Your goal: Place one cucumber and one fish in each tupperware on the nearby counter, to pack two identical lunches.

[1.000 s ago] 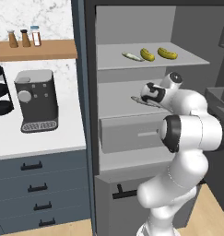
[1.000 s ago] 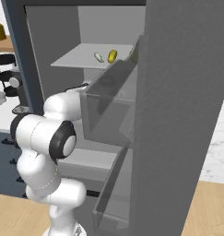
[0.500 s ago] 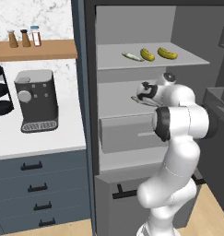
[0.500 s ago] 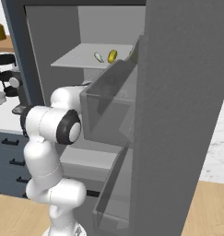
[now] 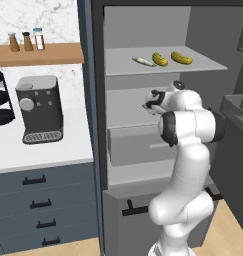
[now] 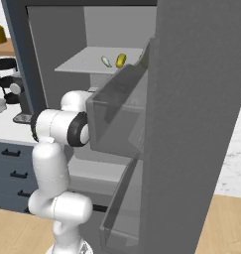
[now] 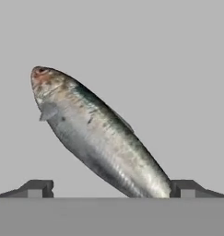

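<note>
Hand view has the fish (image 7: 99, 138) right between the end effector (image 7: 111, 188) tips, can't tell if it's clamped. Looks slick and light, so I'd grab mid-body.

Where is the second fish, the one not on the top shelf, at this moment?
In the hand view the fish lies slanted between the gripper fingertips, on the grey fridge shelf.

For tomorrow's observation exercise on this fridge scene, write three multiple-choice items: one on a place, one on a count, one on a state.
1. Where do the cucumbers lie?
A. top fridge shelf
B. counter
C. floor

2. How many cucumbers are there?
A. one
B. two
C. four

3. What lies between the gripper finger tips?
A. nothing
B. a cucumber
C. a fish

Answers: 1 A, both sit on the upper shelf beside a pale fish. 2 B, two yellow-green oblongs show. 3 C, the hand view shows a fish running down between the tips.
</note>
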